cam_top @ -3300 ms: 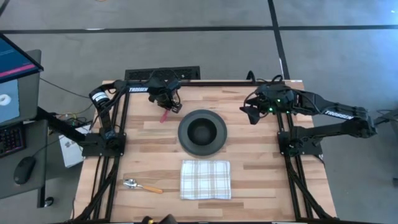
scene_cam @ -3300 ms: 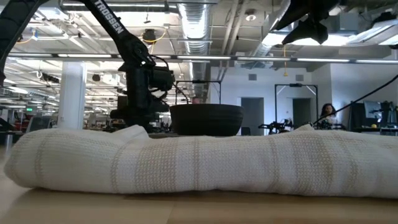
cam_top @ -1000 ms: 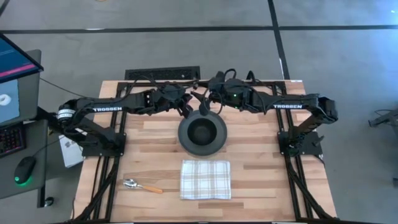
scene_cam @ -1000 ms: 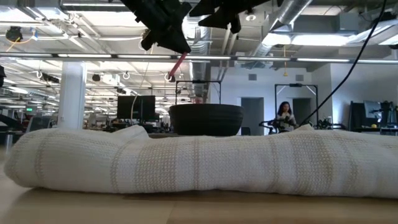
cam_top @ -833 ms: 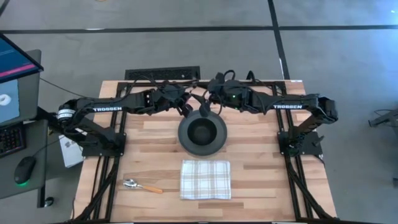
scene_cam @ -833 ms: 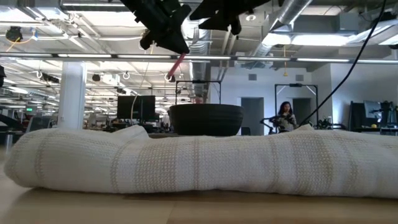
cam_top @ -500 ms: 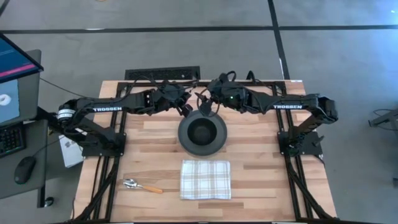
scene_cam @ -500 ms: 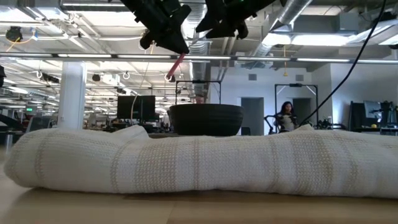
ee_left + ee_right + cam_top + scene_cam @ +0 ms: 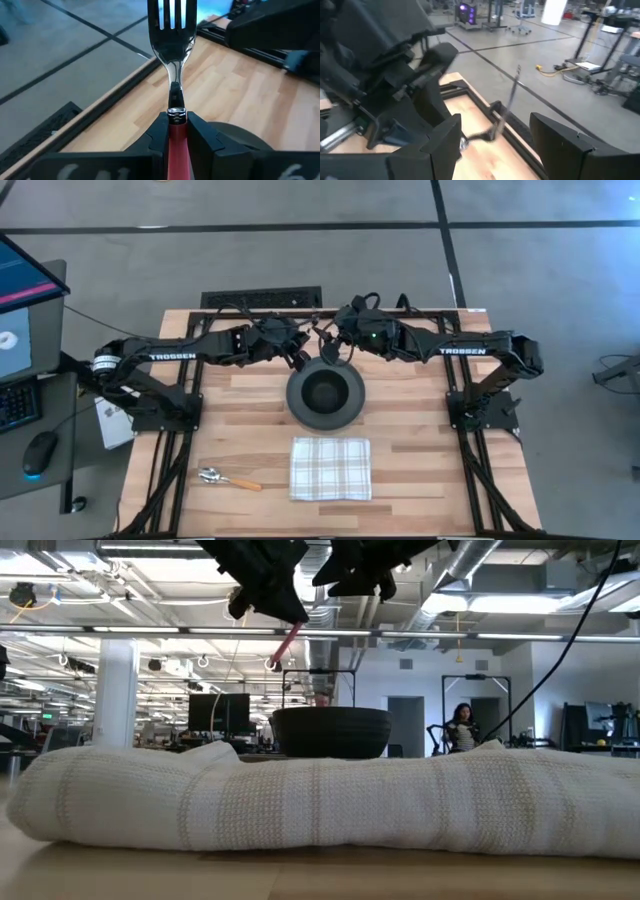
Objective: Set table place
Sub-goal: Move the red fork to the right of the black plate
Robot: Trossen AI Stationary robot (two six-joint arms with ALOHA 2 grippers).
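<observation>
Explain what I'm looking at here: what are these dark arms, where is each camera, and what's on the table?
Two robot arms work at a wooden table. One camera looks straight down, one sits at tabletop height behind the checked napkin, and one rides on each wrist. A black bowl sits in a grey plate; a spoon lies near the napkin. The left tool grips a pink-handled fork, raised beside the bowl. The right tool is open, close in front of the fork.
</observation>
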